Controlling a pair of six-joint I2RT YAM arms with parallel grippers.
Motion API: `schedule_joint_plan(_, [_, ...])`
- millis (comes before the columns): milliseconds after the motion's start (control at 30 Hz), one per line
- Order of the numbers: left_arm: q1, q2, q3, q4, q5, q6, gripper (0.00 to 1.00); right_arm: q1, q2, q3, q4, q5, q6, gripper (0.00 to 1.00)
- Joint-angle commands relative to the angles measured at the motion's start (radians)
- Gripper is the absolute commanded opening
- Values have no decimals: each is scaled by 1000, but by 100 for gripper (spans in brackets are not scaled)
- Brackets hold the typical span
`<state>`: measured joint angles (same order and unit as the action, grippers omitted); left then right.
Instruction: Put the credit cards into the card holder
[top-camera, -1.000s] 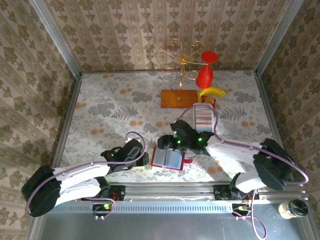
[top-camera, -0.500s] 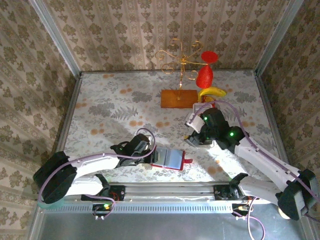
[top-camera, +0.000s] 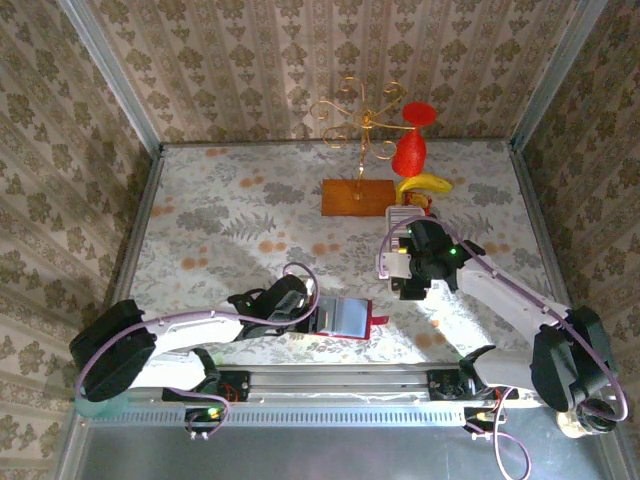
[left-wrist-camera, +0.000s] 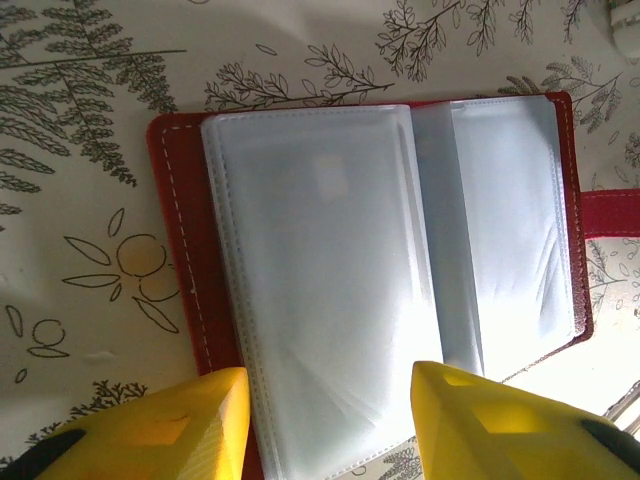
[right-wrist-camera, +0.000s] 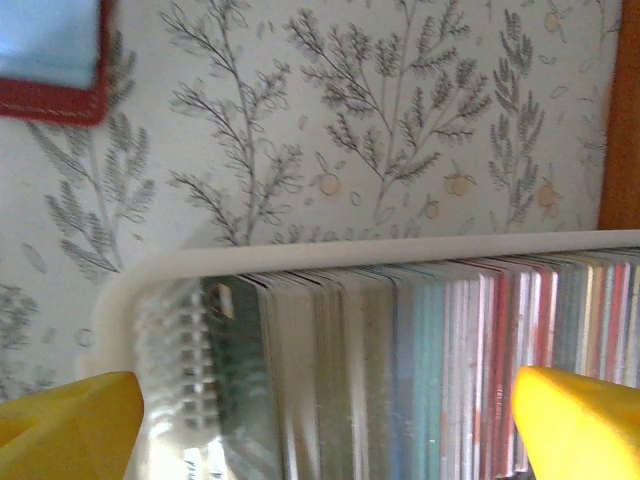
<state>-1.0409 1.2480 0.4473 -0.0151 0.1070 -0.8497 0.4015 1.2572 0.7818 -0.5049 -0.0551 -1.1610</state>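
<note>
Red card holder (left-wrist-camera: 330, 280) open, credit cards (right-wrist-camera: 420, 370) upright

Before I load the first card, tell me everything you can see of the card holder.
The card holder lies open and flat on the floral table, a red stitched cover with frosted clear plastic sleeves, no card visible in them. Its snap tab sticks out from one side. The left gripper holds its yellow fingers apart over the sleeves' near edge; whether they press it is unclear.

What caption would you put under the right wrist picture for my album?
Right gripper hangs open above the credit cards standing in a white tray, red card holder corner beyond.
</note>
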Motion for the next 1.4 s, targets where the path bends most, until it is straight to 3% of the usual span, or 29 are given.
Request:
schedule_joint_plan(0, [-23,-36,-19,3,-29,-40,47,-14,39,-8,66,37,-124,96])
schedule_joint_plan(433, [-30,-139,-24,-91,-90,-43,48,-23,165,-14,119,85,-205,93])
schedule_joint_plan(567, [-30,-145,-21,-108,-92,-40,48,-21,163,-21,137,103,-216,88])
schedule_joint_plan(900, [-30,-142,-16,-103,-87,-34,48,-11,50,-47,79,123,-233,57])
schedule_joint_plan(1367, [-30,-142,-10,-105,-85,-33,48,13,0,-49,47,136,-224,31])
